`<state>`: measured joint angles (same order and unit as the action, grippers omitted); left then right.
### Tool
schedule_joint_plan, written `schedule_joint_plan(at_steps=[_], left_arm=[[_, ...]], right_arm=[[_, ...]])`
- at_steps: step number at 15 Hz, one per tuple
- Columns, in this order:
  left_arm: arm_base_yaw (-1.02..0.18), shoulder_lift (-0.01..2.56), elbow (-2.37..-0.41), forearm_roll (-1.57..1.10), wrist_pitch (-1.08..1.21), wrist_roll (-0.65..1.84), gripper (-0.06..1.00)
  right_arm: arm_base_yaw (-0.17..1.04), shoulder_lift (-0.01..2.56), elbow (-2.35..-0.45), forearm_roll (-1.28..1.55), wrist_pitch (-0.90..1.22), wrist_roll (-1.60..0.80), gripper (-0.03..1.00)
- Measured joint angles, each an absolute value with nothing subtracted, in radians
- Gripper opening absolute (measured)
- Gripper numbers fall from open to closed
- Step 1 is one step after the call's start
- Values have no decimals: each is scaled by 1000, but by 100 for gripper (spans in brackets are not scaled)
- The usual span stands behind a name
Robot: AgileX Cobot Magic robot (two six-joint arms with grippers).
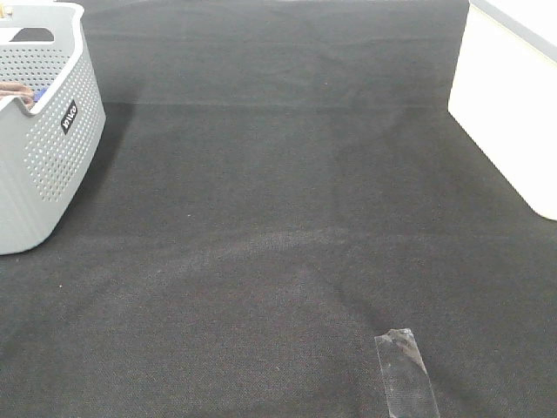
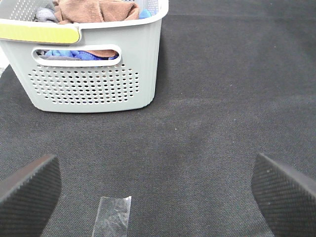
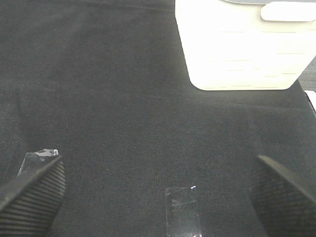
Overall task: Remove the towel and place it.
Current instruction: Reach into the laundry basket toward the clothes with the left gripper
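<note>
The reddish-brown towel (image 2: pixel 96 11) lies bunched on top of other laundry inside the grey perforated basket (image 2: pixel 94 81); only a sliver of it (image 1: pixel 16 90) shows over the basket rim in the exterior high view. My left gripper (image 2: pixel 155 190) is open and empty, well above the dark mat a little in front of the basket. My right gripper (image 3: pixel 158 190) is open and empty over the mat, facing a white container (image 3: pixel 242 47). Neither gripper shows in the exterior high view.
The grey basket (image 1: pixel 43 157) stands at the far left of the dark mat (image 1: pixel 278 218). A blue cloth (image 2: pixel 74 53) lies under the towel. The white container (image 1: pixel 509 104) stands at the right edge. Clear tape strips (image 1: pixel 405 370) are stuck on the mat.
</note>
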<state>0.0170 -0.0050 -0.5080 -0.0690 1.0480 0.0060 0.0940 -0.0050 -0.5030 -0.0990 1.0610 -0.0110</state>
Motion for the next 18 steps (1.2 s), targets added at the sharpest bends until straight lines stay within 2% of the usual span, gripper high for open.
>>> schedule_joint_plan(at_steps=[18], left_arm=[[17,-5,-508,-69,1048,9,99]], right_arm=[[94,-5,-503,-99,1061,-11,96]])
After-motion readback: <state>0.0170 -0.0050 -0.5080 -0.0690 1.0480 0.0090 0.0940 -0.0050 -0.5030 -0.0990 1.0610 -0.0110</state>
